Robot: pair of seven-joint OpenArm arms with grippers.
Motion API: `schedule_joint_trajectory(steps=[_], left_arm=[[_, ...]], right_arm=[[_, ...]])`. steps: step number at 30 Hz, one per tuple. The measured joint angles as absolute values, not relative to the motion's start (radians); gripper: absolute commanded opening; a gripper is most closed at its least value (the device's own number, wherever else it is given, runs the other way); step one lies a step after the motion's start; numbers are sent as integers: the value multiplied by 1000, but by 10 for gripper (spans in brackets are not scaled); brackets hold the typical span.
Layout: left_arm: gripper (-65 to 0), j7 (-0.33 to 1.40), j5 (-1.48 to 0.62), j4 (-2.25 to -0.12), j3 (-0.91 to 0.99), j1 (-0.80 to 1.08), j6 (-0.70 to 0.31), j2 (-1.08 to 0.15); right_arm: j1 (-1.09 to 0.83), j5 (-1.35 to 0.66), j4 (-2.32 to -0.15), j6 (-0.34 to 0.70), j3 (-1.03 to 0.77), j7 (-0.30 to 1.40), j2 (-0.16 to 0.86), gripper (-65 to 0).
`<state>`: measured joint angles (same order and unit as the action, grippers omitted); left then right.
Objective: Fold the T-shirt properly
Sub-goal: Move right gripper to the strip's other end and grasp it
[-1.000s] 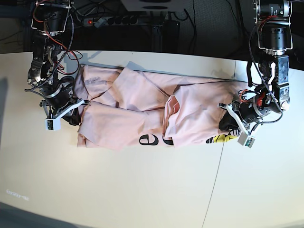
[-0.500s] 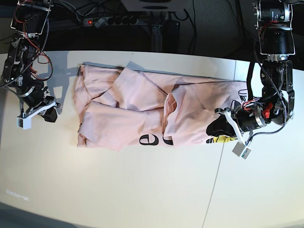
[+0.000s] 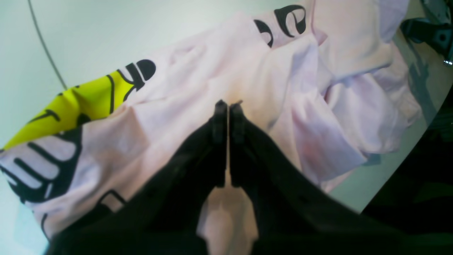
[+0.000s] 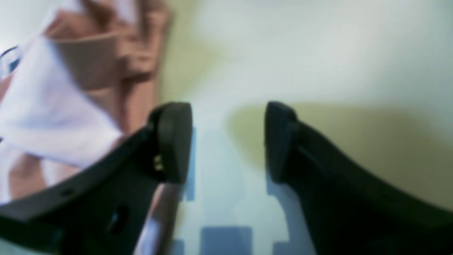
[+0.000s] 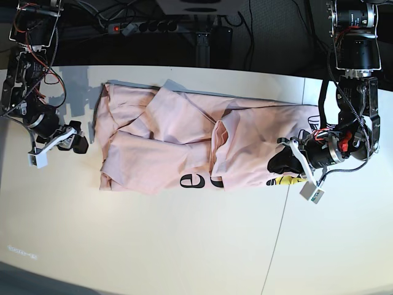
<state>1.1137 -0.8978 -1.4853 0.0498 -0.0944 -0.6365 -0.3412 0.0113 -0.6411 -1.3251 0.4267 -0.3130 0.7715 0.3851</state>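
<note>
1. Left pincer (image 3: 228,104) clenched, empty, above the pale pink T-shirt (image 5: 184,138) at its right end by the yellow graphic (image 3: 76,95); shifted further over the cloth than a second ago.
2. Right pincer (image 4: 226,141) released, withdrawn left onto bare table (image 5: 153,246), now edging back.
3. Means right pincer going to the shirt's left end.
4. Hard to tell: right wrist view blurred.

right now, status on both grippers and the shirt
Left gripper shut, empty, above T-shirt. Right gripper open, off the cloth. T-shirt crumpled, unfolded.
</note>
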Motion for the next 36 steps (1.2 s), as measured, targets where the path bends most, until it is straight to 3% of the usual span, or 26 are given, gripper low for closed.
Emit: schedule_joint_trajectory(steps=[5, 36], left_arm=[[-637, 1115, -898, -1486, 50, -94, -636, -341], [-637, 1114, -899, -1486, 50, -95, -637, -341]], right_arm=[[15, -655, -1333, 427, -207, 759, 384, -247], [-47, -673, -1342, 426, -148, 733, 357, -247]])
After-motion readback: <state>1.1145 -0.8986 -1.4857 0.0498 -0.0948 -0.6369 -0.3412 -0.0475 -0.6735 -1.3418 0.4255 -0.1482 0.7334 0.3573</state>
